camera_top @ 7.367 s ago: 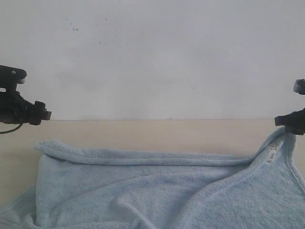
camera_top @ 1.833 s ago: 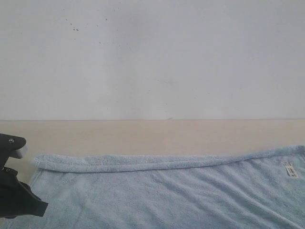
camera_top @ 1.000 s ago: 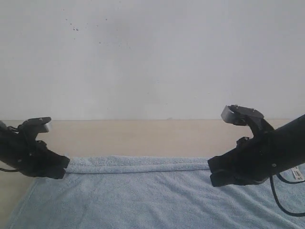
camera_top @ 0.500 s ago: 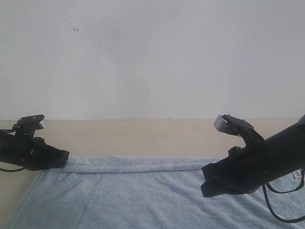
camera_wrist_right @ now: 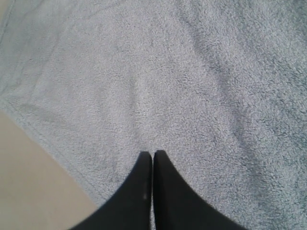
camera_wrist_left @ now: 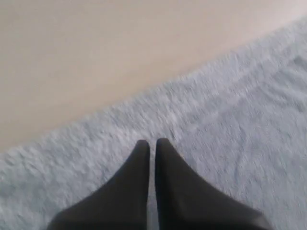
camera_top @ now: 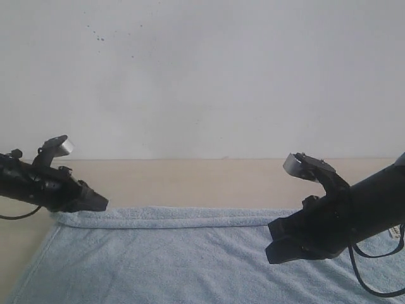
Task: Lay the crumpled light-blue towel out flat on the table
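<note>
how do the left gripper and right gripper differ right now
The left gripper sits at the hem of the towel, near its corner; the right gripper is farther in over the cloth. The left gripper points rightward in the exterior view, the right gripper leftward. Both are shut with no cloth pinched.

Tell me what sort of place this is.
Probably a robot test bench, not a home: a bare white wall, a plain table holding only a towel, and a black left pincer and right pincer, both shut above it.
</note>
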